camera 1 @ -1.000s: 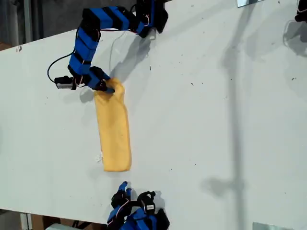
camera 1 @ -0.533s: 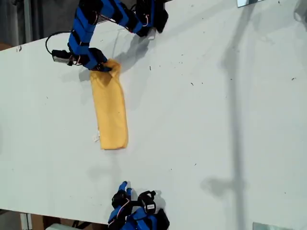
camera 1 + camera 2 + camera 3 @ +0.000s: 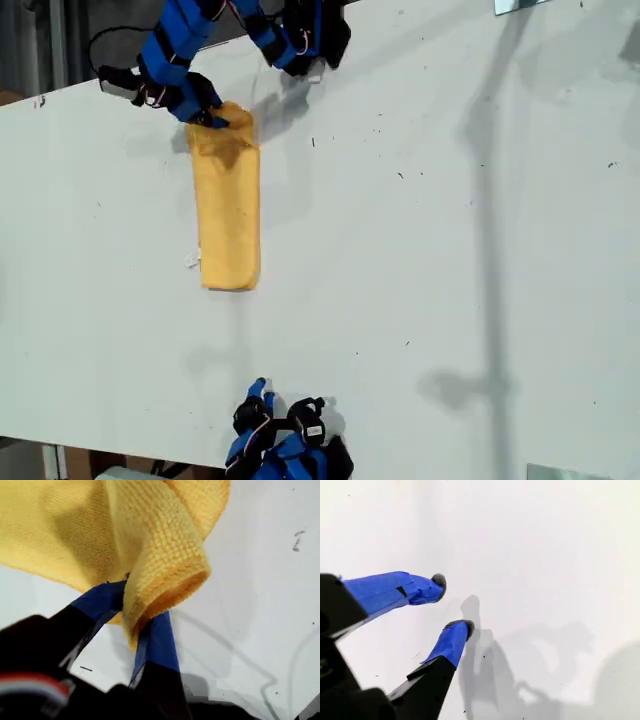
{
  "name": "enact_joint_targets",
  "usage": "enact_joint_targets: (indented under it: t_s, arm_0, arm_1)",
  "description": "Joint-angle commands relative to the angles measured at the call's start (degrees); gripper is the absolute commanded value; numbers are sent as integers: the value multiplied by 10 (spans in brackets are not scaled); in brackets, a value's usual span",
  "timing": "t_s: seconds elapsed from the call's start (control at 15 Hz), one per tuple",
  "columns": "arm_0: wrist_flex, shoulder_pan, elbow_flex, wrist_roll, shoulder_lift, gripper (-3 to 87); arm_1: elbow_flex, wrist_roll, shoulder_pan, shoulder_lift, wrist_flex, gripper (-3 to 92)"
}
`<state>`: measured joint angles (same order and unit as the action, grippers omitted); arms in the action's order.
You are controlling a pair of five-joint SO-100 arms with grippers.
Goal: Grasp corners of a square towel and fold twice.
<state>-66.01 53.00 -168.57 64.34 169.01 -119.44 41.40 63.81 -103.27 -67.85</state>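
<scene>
My first gripper (image 3: 212,121) clamped on 12 o'clock end of yellow-orange fuzzy microfibre towel (image 3: 228,205), a folded strip on white table (image 3: 450,250). My second gripper (image 3: 454,603), jaws apart, at table's 6 o'clock edge, well apart from towel.

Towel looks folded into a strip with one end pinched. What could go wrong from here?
My first end effector pinches only a bunched end of the towel, so the fuzzy cloth may slip out or the layers may separate. My second end effector hangs open over bare table, holding nothing, so the free end may drag and skew the fold.
</scene>
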Motion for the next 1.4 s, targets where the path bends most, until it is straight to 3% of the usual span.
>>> enact_joint_targets:
  t_s: [0.0, 0.27, 0.6, 0.93, 1.33]
  arm_0:
    - [9, 2, 4, 9, -4, 129]
    - [11, 4, 3, 10, -5, 135]
    - [20, 5, 9, 4, -31, 136]
    - [19, 9, 8, 4, -27, 135]
    - [21, 16, 9, 7, -36, 136]
  arm_1:
    - [90, 8, -39, -47, -41, -1]
    - [230, 8, -78, 7, -73, -1]
    - [517, 0, -176, 218, -109, -1]
    - [666, -52, -247, 385, -88, -1]
    - [689, -80, -308, 396, 3, -1]
